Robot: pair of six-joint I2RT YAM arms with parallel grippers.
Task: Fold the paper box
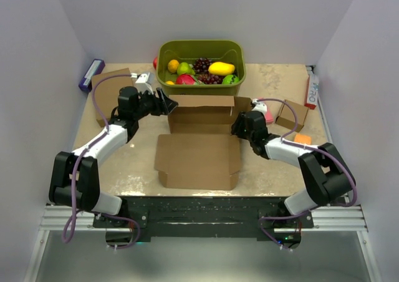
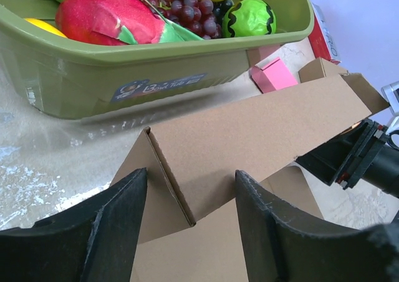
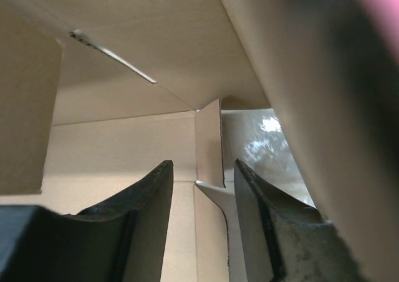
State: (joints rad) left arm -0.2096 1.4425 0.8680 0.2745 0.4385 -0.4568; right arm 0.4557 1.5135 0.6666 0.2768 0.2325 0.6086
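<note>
The left gripper (image 2: 190, 182) is released, its fingers straddling the folded side flap at the 9 o'clock end of the paper box (image 1: 198, 160). The right gripper (image 3: 202, 170), also unclenched, has a small corner flap between its fingers at the 3 o'clock end. The box sits mid-bench (image 1: 137, 163), back wall raised, flat panel lying toward 6 o'clock. A green fruit basket (image 1: 199, 90) stands at 12 o'clock.

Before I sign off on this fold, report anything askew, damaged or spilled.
Nothing looks spilled or torn. The paper box is only half-formed: its rear wall stands while the front panel lies flat. The left gripper straddles a slanting corner flap; the right gripper straddles the opposite end flap.
</note>
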